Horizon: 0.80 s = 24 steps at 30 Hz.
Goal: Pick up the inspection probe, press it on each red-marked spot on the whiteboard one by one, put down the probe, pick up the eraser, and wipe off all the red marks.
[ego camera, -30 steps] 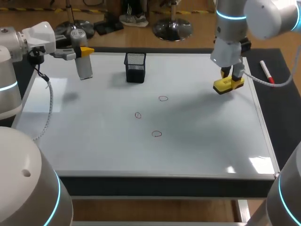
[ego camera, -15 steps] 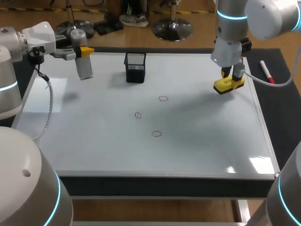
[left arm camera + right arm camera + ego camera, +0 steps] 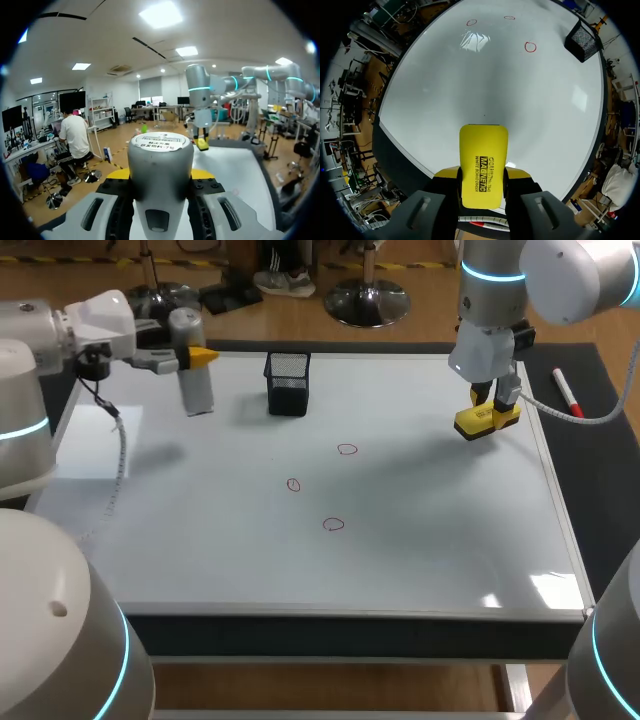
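Note:
The grey cylindrical probe (image 3: 193, 365) hangs upright over the far left of the whiteboard (image 3: 430, 540), with my left gripper (image 3: 192, 357) shut on it. The left wrist view shows the probe (image 3: 160, 165) clamped between the yellow-tipped fingers (image 3: 120, 173). My right gripper (image 3: 487, 408) is shut on the yellow eraser (image 3: 487, 422) near the board's far right edge. In the right wrist view the eraser (image 3: 482, 170) sits between the fingers over the board. Three red circles (image 3: 347, 449), (image 3: 293, 484), (image 3: 333, 524) lie mid-board, between the two grippers. The nearest red circle (image 3: 530, 47) lies well to the left of the eraser.
A black mesh cup (image 3: 288, 383) stands at the back of the board, just right of the probe; it also shows as the mesh cup (image 3: 582, 34) far to the left of the eraser. A red marker (image 3: 567, 392) lies on the dark mat right of the board.
My left arm has carried the probe a little to the right and slightly nearer, further over the board. The right arm and eraser have stayed put.

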Each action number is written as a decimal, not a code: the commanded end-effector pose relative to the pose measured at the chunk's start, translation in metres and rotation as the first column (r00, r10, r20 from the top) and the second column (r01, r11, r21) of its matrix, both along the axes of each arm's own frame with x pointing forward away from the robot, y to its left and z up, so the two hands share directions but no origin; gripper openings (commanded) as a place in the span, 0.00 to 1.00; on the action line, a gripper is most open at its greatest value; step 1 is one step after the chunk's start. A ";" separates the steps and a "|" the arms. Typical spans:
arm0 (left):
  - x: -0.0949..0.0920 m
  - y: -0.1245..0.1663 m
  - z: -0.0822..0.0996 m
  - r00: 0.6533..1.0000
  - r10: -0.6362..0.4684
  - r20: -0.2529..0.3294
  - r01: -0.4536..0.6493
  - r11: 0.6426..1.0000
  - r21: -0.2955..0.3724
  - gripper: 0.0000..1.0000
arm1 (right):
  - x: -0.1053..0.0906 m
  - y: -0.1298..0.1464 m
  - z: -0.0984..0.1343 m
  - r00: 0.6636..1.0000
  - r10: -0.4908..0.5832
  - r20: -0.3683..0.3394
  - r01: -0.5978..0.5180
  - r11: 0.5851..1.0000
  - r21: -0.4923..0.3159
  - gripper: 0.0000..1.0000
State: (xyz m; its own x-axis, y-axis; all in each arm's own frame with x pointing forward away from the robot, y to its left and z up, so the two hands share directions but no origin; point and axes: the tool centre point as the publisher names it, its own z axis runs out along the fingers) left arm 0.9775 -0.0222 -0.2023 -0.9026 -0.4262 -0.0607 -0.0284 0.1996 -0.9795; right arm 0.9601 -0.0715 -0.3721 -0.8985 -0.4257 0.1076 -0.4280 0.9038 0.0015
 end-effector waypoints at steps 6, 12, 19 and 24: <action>-0.026 -0.049 0.002 0.999 -0.051 0.004 0.052 0.998 -0.031 0.00 | 0.000 -0.001 0.001 1.000 0.001 -0.001 -0.001 1.000 -0.002 0.00; -0.042 -0.078 -0.001 0.993 -0.114 -0.009 0.113 0.992 -0.048 0.00 | 0.000 -0.001 0.001 1.000 0.001 -0.001 -0.001 1.000 -0.002 0.00; -0.061 -0.102 -0.010 0.988 -0.154 -0.016 0.153 0.986 -0.062 0.00 | 0.000 -0.001 0.001 1.000 0.001 -0.001 -0.001 1.000 -0.002 0.00; -0.075 -0.109 -0.015 0.985 -0.172 -0.029 0.169 0.983 -0.075 0.00 | 0.000 -0.001 0.001 1.000 0.001 -0.001 -0.001 1.000 -0.002 0.00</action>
